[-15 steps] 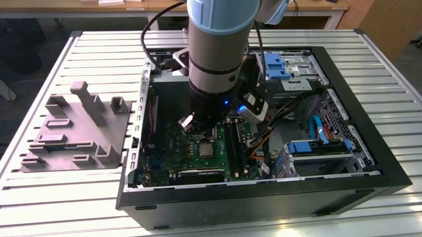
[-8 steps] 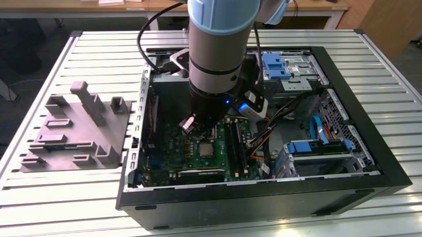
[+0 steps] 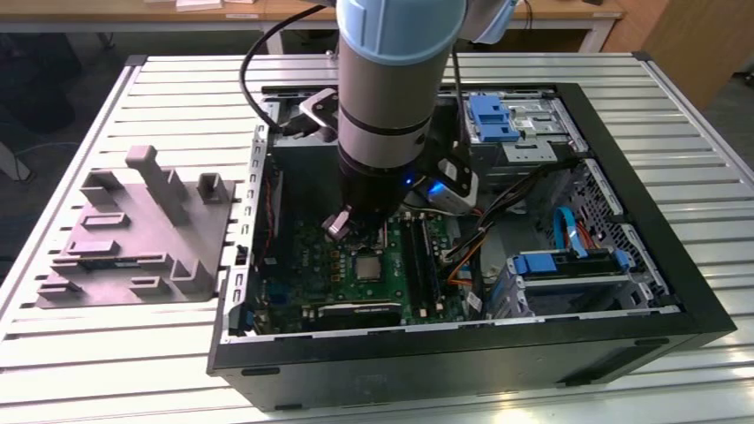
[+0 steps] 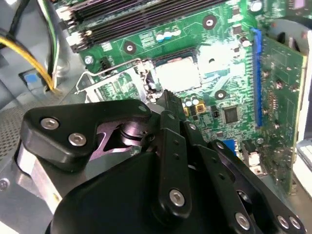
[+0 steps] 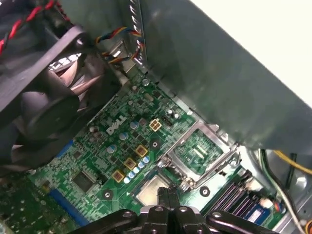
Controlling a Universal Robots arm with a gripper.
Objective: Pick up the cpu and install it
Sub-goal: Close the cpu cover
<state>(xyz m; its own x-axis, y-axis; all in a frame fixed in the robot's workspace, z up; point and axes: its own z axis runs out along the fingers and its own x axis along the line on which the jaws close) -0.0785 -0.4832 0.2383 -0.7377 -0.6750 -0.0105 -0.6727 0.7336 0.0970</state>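
Gripper (image 4: 165,97): in both wrist views the two black fingers are seen pressed together at their tips, closed, with nothing held between them. The tips are poised just above one edge of the cpu (image 4: 178,77).

Cpu: a small, flat square with a bright silver-grey metal top and a paler rim is noted. It is seated flat in the dark socket recess on the board (image 4: 229,73), level with it and free of the fingers. In the first wrist view the chip (image 5: 151,191) is partly covered by the fingertips.

Frame (image 4: 109,83): the silver socket frame is swung open and lies just beside the cpu, hinged at the socket's edge; green board is seen through its window.

Slots (image 4: 146,19): long dark memory slots are found beyond the socket, on the side away from the gripper.

Fan (image 5: 39,112): a black fan is mounted well apart from the socket.

Case (image 3: 471,353): the board is housed in an open black case, into which the arm is lowered from above.

Block (image 3: 130,238): a grey moulded block is placed outside the case, at the exterior view's left, on the slatted table (image 3: 118,371).
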